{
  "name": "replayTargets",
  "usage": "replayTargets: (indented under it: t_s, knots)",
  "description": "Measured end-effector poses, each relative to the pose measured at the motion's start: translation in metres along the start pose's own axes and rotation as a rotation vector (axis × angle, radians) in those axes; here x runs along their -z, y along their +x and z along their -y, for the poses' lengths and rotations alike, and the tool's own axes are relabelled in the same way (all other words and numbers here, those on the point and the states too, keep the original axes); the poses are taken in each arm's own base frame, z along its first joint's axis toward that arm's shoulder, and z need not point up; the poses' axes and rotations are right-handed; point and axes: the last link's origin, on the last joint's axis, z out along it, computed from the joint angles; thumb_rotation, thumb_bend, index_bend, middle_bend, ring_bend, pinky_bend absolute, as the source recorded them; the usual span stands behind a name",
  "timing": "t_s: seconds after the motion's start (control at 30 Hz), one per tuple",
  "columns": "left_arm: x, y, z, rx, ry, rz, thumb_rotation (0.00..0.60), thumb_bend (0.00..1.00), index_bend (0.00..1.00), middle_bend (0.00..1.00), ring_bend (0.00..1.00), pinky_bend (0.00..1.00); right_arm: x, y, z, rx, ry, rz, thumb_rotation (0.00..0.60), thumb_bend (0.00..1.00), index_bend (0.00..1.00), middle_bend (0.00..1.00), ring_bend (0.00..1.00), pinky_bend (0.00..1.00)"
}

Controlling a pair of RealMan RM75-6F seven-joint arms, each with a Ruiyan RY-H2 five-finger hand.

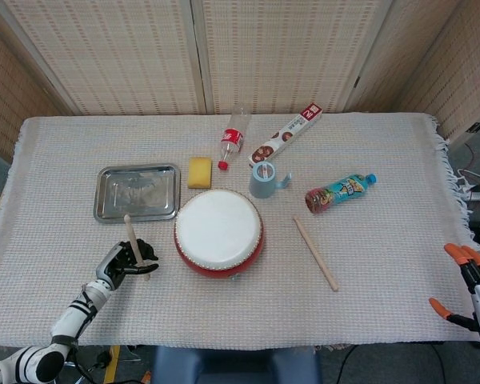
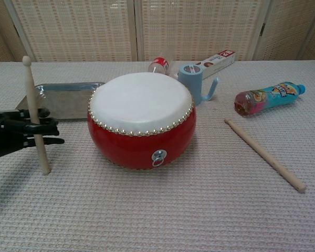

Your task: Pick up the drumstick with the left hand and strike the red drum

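Observation:
The red drum (image 1: 218, 232) (image 2: 142, 118) with its white skin stands at the table's middle front. To its left, my black left hand (image 1: 126, 258) (image 2: 22, 133) grips a wooden drumstick (image 1: 131, 238) (image 2: 35, 115) that stands nearly upright, tip up, its lower end close to the cloth. A second drumstick (image 1: 315, 252) (image 2: 264, 153) lies flat on the cloth right of the drum. My right hand (image 1: 470, 284), with orange fingertips spread, hangs off the table's right front edge and holds nothing.
A metal tray (image 1: 138, 192) (image 2: 62, 99) lies behind my left hand. Behind the drum are a yellow sponge (image 1: 199, 171), a clear bottle (image 1: 233, 138), a blue cup (image 1: 264, 179) (image 2: 195, 81), a long box (image 1: 286, 134) and a lying drink bottle (image 1: 340, 191) (image 2: 268, 97).

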Motion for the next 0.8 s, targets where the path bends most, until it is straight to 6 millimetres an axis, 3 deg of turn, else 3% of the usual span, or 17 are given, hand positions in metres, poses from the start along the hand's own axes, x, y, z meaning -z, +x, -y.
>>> replayTargets:
  t_s: [0.37,0.8]
  knots:
    - [0.01,-0.004,0.01,-0.037,0.007,0.038,0.6,0.08,0.71,0.62,0.53,0.4,0.001,0.001,0.001,0.0,0.007,-0.007,0.6,0.18,0.12,0.11,0.04,0.19]
    - [0.013,-0.004,0.013,-0.016,-0.002,0.059,0.6,0.08,0.73,0.81,0.71,0.65,0.001,0.002,0.004,0.002,0.017,-0.015,0.6,0.18,0.12,0.11,0.04,0.19]
